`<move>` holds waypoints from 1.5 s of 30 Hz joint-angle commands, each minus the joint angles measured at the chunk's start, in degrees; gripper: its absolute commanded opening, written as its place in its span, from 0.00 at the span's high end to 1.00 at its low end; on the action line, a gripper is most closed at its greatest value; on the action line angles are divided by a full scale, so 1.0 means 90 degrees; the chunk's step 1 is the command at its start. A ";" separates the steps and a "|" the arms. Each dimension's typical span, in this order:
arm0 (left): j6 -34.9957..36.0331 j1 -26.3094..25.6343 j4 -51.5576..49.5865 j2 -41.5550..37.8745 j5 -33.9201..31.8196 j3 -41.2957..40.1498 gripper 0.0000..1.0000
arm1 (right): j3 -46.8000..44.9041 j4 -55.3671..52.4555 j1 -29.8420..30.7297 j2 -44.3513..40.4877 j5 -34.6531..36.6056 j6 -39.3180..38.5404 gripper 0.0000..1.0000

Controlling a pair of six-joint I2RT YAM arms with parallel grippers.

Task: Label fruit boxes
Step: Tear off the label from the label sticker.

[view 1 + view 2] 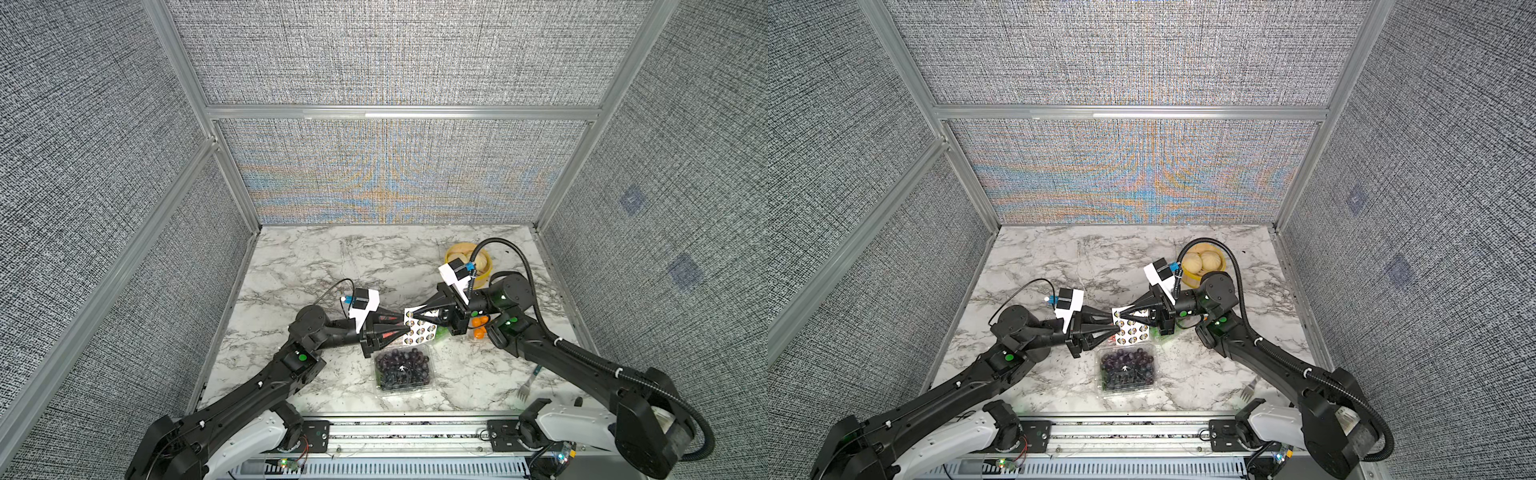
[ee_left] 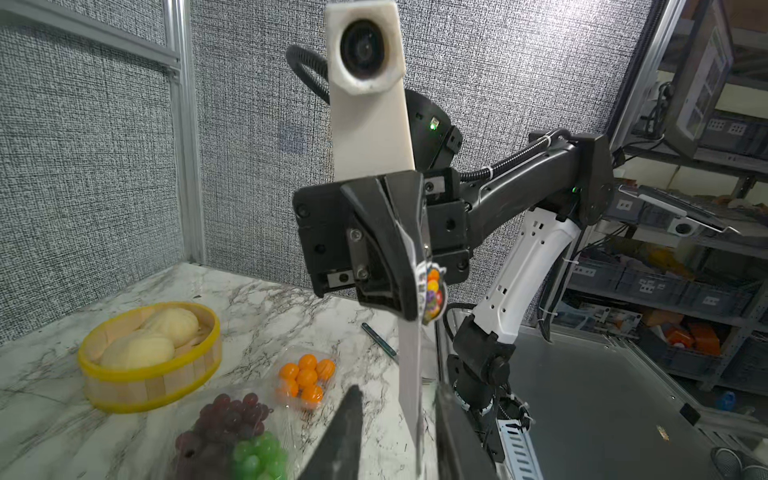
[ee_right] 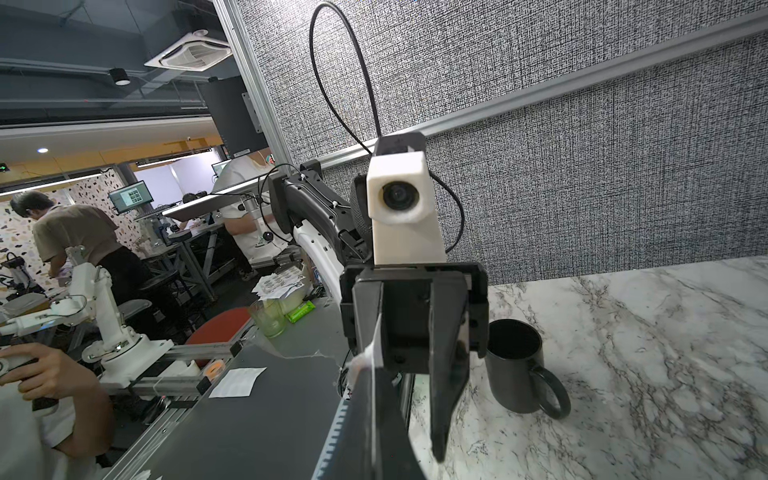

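Keeping right pincer [image 1: 409, 316] clamped shut on sticker sheet [image 1: 419, 330] above tabletop [image 1: 316, 257] middle, peeling one sticker with left pincer [image 1: 405, 322], jaws slightly apart, avoiding tearing.

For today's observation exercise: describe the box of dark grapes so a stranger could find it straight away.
Start at the marble table and find the white sticker sheet raised in the middle. The dark grape box lies just in front of it, nearer the robot's base. Unlike the other boxes, it holds only blackish-purple grapes.
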 commanded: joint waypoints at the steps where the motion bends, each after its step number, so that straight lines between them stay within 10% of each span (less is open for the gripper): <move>1: 0.0146 -0.0057 0.0483 0.0194 0.0250 0.0074 0.72 | 0.0041 0.0178 0.0012 0.0058 0.0068 0.0053 1.00; 16: -0.0199 -0.0154 0.0659 0.0360 0.0531 0.0238 1.00 | 0.0059 0.0147 0.0031 0.0138 0.0070 0.0065 0.98; 22: 0.0231 -0.0149 -0.0336 0.0004 -0.0409 0.0256 1.00 | -0.0091 -0.0137 0.0003 -0.0185 0.0429 -0.0106 0.58; 26: 0.0508 -0.0148 -0.0838 -0.0231 -0.0958 0.0229 1.00 | -0.0184 -0.1922 0.0021 -0.0946 0.1610 -0.1140 0.39; 34: 0.0716 -0.0164 -0.1226 -0.0280 -0.2175 0.0310 1.00 | 0.0063 -0.4900 0.1237 -0.2414 0.5849 -0.2464 0.30; 37: 0.0838 -0.0160 -0.1370 -0.0182 -0.2484 0.0388 1.00 | 0.0565 -0.5654 0.1608 -0.2274 0.6482 -0.2652 0.30; 39: 0.0858 -0.0162 -0.1372 -0.0133 -0.2583 0.0412 1.00 | 0.0898 -0.5969 0.1816 -0.1995 0.6735 -0.2745 0.09; 45: 0.0827 -0.0159 -0.1538 -0.0097 -0.2962 0.0489 1.00 | 0.1018 -0.5815 0.2343 -0.1747 0.7637 -0.3061 0.08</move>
